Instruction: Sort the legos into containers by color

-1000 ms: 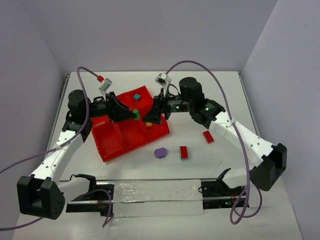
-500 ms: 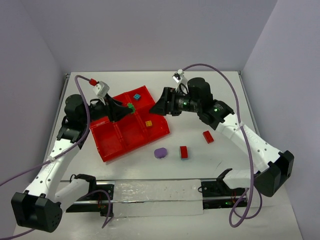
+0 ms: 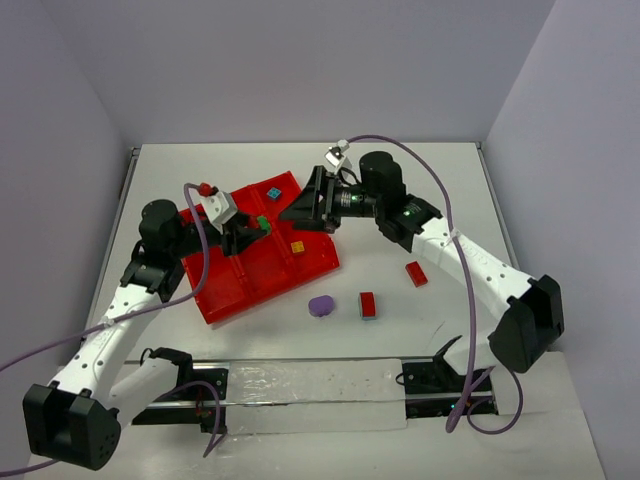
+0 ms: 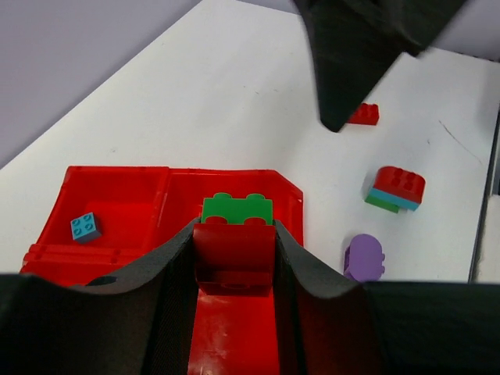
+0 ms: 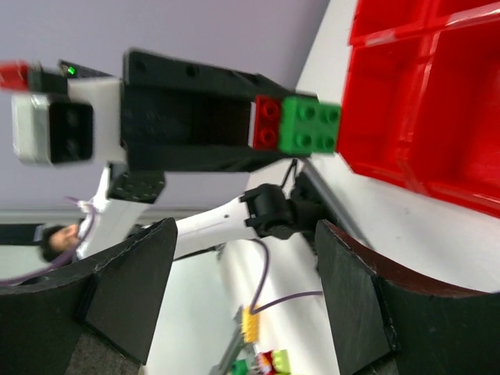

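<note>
**Left claw clamped on joined bricks over the tray; right claw apart beside it**

The left claw [image 3: 254,227] is clamped on a red brick [image 4: 234,254]. A green brick [image 4: 237,209] is joined to that brick's far end and juts out past the fingertips. The top view shows the pair held over the middle of the red tray [image 3: 230,290], but not which compartment lies beneath it.

The right claw [image 3: 292,211] points at the left one from the tray's far right side, close to it. Its jaws stand wide apart with nothing between them. Its own camera looks between its fingers [image 5: 129,301] at the left claw and the two joined bricks.

The tray sits askew on the white worktop [image 3: 400,200]. A teal brick [image 3: 273,192] lies in the right-end compartment of its far row. A yellow brick [image 3: 297,247] lies in the right-end compartment of its near row.

Three things lie loose on the worktop near the tray's near right corner:
- A purple piece [image 3: 321,305] lies nearest the tray.
- A stack [image 4: 394,189], red on teal on green, lies just right of the purple piece.
- A loose red brick [image 3: 416,273] lies further right, under the right arm.
</note>
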`<state>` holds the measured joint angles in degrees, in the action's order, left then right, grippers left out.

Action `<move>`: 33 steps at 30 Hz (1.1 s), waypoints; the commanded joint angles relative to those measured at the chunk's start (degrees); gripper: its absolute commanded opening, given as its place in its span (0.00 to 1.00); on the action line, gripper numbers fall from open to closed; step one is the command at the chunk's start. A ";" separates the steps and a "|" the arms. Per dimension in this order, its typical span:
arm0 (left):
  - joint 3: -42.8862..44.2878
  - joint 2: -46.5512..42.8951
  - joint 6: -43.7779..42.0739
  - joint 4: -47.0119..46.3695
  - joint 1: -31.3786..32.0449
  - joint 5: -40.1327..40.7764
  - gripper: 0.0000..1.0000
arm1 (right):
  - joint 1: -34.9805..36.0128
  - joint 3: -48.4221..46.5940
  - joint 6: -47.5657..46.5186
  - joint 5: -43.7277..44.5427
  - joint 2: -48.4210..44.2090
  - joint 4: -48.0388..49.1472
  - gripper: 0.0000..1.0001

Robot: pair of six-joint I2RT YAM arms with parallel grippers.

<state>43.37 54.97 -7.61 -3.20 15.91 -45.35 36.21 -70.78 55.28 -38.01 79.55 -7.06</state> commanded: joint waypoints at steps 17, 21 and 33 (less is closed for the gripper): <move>-3.33 -6.02 -6.67 -5.18 0.61 -12.03 0.00 | 0.62 -0.12 2.06 -5.06 6.52 9.52 0.75; -3.03 -5.91 -5.65 -6.08 0.61 -12.39 0.00 | 1.06 -0.25 1.85 -7.15 7.43 10.75 0.75; -2.12 -4.65 -3.98 -8.49 0.78 -12.29 0.00 | 3.39 0.97 0.73 -11.22 9.08 13.72 0.72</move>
<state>40.07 49.79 -11.66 -7.52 16.22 -55.44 38.54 -70.03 57.08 -46.46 88.62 2.39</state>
